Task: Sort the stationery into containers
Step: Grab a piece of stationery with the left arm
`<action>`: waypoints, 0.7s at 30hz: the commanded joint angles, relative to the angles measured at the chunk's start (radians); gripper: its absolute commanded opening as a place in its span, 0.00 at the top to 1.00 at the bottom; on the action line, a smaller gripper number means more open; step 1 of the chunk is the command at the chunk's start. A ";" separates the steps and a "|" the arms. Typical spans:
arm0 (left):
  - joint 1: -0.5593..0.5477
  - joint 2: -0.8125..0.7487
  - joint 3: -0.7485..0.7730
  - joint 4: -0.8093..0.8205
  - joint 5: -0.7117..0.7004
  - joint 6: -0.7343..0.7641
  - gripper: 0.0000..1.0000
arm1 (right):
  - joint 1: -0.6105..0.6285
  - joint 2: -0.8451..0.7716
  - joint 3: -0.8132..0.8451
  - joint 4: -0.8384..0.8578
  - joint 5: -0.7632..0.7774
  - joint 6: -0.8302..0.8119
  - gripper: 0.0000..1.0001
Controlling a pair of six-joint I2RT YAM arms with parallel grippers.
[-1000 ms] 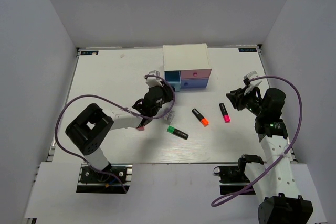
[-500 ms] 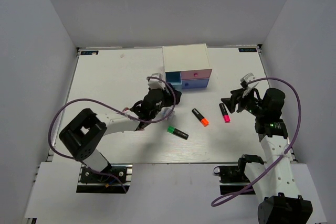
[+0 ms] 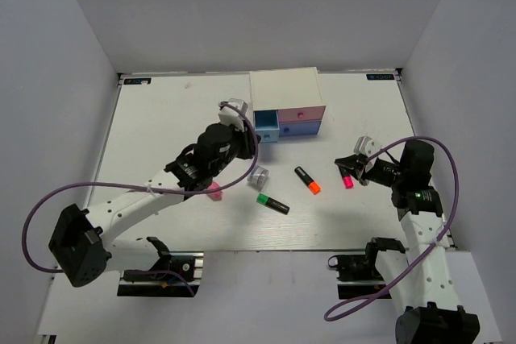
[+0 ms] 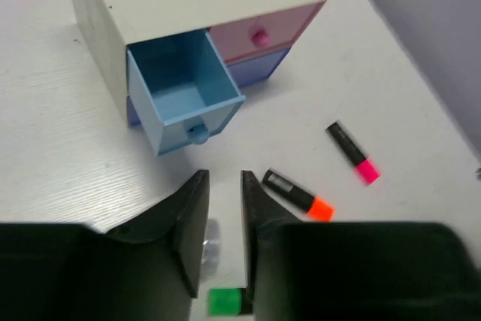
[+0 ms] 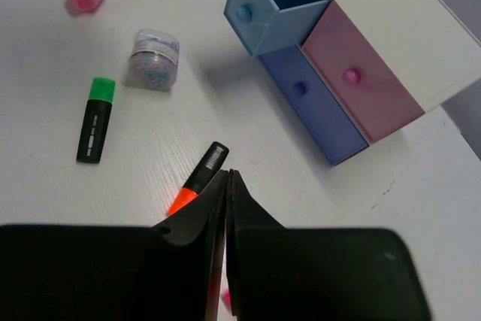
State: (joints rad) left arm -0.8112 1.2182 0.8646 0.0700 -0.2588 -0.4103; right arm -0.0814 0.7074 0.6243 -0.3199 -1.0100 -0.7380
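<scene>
Left pincer (image 4: 224, 186) slightly parted, empty, right pincer (image 5: 227, 180) closed tight

Nothing here can be read for certain. The green-capped highlighter (image 5: 95, 124) has small white print along its black barrel, too fine to make out. The orange-capped highlighter (image 4: 297, 194) has a pale label patch near its tail end, but it is blurred. At the far edge of the counter (image 3: 161, 118) are a left sticker (image 3: 137, 80) and a right sticker (image 3: 383, 77). Both are dark with pale lettering that cannot be read.
</scene>
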 commanded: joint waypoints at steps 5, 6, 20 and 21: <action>-0.023 0.225 0.163 -0.401 0.155 0.209 0.21 | 0.015 -0.005 -0.008 0.073 -0.050 0.032 0.48; -0.023 0.248 0.172 -0.413 0.144 0.220 0.16 | 0.015 -0.009 -0.009 0.068 -0.039 0.034 0.43; -0.146 0.388 0.151 -0.374 -0.106 0.211 0.02 | 0.011 -0.059 -0.054 0.073 -0.001 0.049 0.40; -0.155 0.411 0.151 -0.374 -0.118 0.202 0.02 | 0.011 -0.057 -0.057 0.073 -0.001 0.051 0.40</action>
State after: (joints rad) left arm -0.9493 1.6070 1.0176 -0.3126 -0.2920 -0.1993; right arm -0.0700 0.6601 0.5774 -0.2764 -1.0134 -0.6949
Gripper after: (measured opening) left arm 0.976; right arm 0.594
